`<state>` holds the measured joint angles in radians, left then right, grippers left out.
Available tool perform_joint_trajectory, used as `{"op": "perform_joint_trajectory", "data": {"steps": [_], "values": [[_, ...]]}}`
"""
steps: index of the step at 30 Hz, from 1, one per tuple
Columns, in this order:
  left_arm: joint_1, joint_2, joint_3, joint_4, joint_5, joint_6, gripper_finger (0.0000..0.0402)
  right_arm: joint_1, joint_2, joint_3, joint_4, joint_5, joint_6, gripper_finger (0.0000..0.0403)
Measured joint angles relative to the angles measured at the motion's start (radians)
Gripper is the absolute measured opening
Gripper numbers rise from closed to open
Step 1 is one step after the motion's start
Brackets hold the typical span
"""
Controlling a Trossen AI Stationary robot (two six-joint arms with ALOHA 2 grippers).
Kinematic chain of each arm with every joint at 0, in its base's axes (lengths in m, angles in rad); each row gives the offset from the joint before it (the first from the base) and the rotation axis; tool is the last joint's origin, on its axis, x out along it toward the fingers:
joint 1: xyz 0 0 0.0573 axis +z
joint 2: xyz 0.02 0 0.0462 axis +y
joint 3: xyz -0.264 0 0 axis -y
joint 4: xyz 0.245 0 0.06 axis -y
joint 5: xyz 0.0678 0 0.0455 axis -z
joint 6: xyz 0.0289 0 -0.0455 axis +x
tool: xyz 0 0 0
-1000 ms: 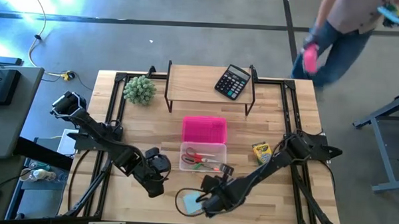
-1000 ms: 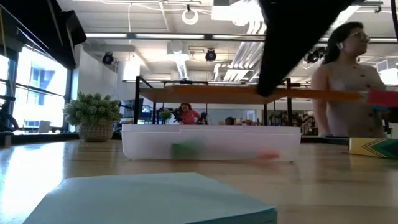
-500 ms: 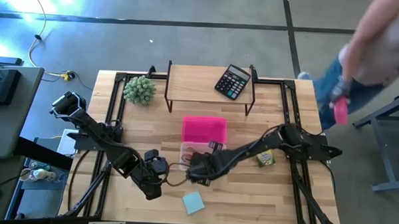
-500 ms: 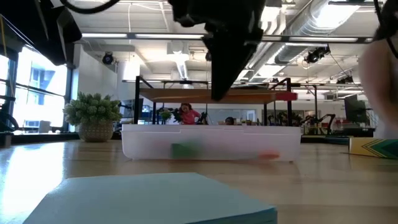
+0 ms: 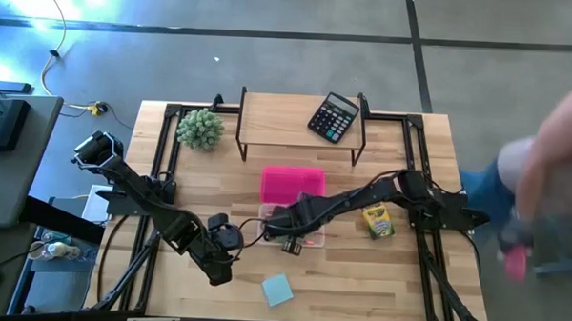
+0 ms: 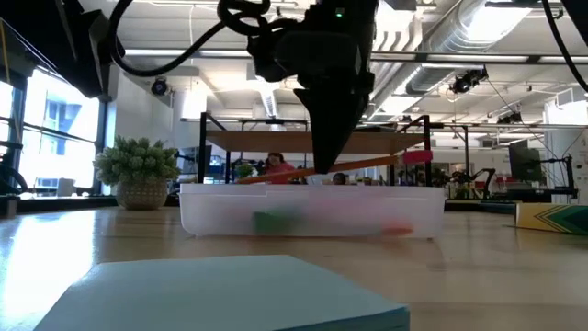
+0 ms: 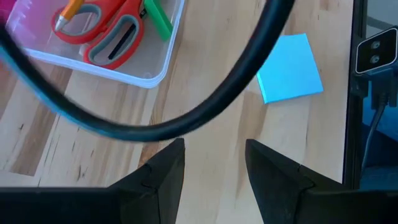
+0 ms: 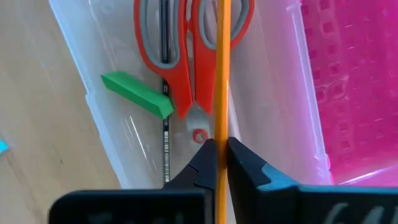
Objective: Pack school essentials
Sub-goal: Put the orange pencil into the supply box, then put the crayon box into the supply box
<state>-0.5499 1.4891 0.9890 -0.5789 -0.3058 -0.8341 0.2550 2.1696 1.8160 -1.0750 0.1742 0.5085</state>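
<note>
Red-handled scissors (image 8: 186, 56), a green eraser (image 8: 137, 94) and a dark pencil (image 8: 165, 134) are already seen inside the clear plastic box (image 5: 314, 240). An orange pencil (image 8: 222, 74) is clamped between the fingers of the right gripper (image 8: 217, 163), held above the box. The yellow-green crayon box (image 5: 376, 222) and the light-blue note pad (image 5: 278, 290) are left on the bench (image 5: 377, 278), unpacked. The left gripper (image 7: 212, 169), fingers apart and empty, is parked near the note pad.

Person (image 5: 543, 179) blurred at high view's edge (cut off); scissors (image 8: 186, 56) blades cropped in right wrist view
</note>
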Motion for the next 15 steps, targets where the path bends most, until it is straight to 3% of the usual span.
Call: {"op": "perform_joint_trajectory", "data": {"steps": [15], "values": [[0.0, 0.0, 0.0, 0.0, 0.0, 0.0, 0.0156, -0.009, 0.0, 0.03, 0.014, 0.012, -0.02, 0.0131]]}}
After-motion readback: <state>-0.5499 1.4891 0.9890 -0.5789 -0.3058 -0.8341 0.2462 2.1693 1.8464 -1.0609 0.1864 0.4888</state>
